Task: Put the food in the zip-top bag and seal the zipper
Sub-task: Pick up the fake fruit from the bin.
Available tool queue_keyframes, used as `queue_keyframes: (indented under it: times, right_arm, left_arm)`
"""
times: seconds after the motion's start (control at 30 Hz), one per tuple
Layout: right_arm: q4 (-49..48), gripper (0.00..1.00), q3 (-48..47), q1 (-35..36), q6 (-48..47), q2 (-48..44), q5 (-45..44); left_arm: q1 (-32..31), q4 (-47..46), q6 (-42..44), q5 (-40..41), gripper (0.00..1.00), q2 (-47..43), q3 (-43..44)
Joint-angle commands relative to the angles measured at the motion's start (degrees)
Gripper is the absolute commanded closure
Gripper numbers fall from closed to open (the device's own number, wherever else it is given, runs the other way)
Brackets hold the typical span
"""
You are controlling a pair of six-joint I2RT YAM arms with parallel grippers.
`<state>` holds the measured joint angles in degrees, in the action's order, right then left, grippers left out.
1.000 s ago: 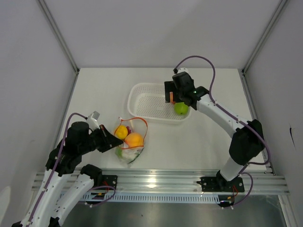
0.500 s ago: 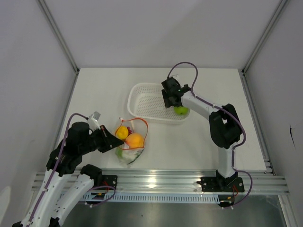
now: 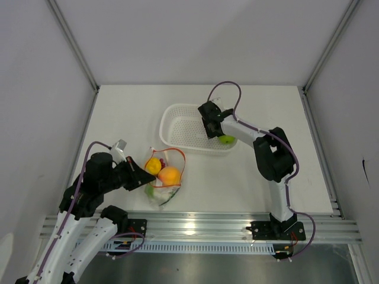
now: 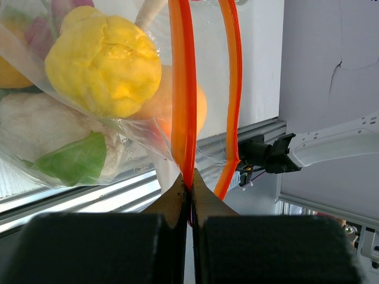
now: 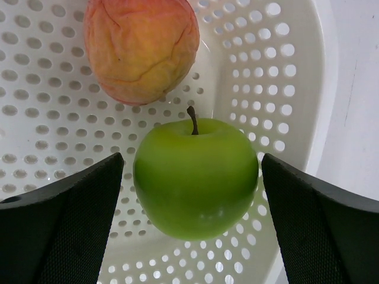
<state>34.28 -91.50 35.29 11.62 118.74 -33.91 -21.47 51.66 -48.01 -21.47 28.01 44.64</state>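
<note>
The step in hand is lifting the apple (image 5: 195, 177) out of the basket (image 5: 284, 71). The right tool (image 5: 192, 160) stands wide open with one finger on each side of the apple, and neither finger seems to touch it.

To do this well, the tool should come down until the fingers sit level with the apple's widest part. It should be centred so that both fingers meet the fruit together. The apple is round and smooth, so it may squirt sideways if caught high or off-centre. The peach (image 5: 141, 50) lies just beside the apple but outside the fingers' line, so closing should not catch it. The basket wall is near one finger, so the lift should go straight up, clear of the rim, before crossing to the bag (image 3: 163, 180).

The left tool (image 4: 189, 184) is pinched tight on one strip of the zipper (image 4: 182, 89), and the other strip bows away, so the mouth gapes. It should hold steady so that the mouth is wide when the apple arrives.

The top view gives the layout. The basket sits mid-tabletop (image 3: 130, 112) and the bag lies near the left arm, close to the basket's near corner. That view half hides the apple under the right tool and shows no peach. Only the right wrist view shows the peach and the gaps around the apple. Only the left wrist view shows the pinch itself, along with a lemon (image 4: 103, 65), an orange (image 4: 189, 109) and white and green pieces pressed against the plastic.
</note>
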Motion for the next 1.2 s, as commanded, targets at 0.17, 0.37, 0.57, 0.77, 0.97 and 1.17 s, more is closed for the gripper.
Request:
queue_keyframes:
  times: [0.17,0.37,0.57,0.77,0.97,1.17]
  right_arm:
    - [0.7,0.01,-1.0,1.6,0.5,2.0,-3.4]
    - [0.6,0.17,-0.8,2.3,0.7,2.2,-4.8]
    - [1.5,0.46,-5.1,3.3,-1.1,0.4,-6.1]
    - [4.9,0.54,-10.7,5.4,-2.0,-5.2,-5.2]
    - [2.2,0.54,-5.9,8.7,-2.1,-17.7,8.2]
    - [-4.5,0.53,3.7,12.4,-1.2,-33.9,24.7]
  left_arm:
    - [0.1,-1.4,-0.2,-1.4,0.99,-0.2,-0.4]
    - [0.1,-1.2,-0.2,-1.4,0.99,-0.5,-0.4]
    - [0.1,-1.1,-0.3,-1.3,0.99,-0.8,-0.4]
    - [0.1,-0.9,-0.4,-1.3,0.99,-1.1,-0.4]
    - [0.1,-0.9,-0.4,-0.9,0.99,-0.8,-0.1]
    - [0.1,-0.2,-0.8,-0.6,0.99,-1.0,0.1]
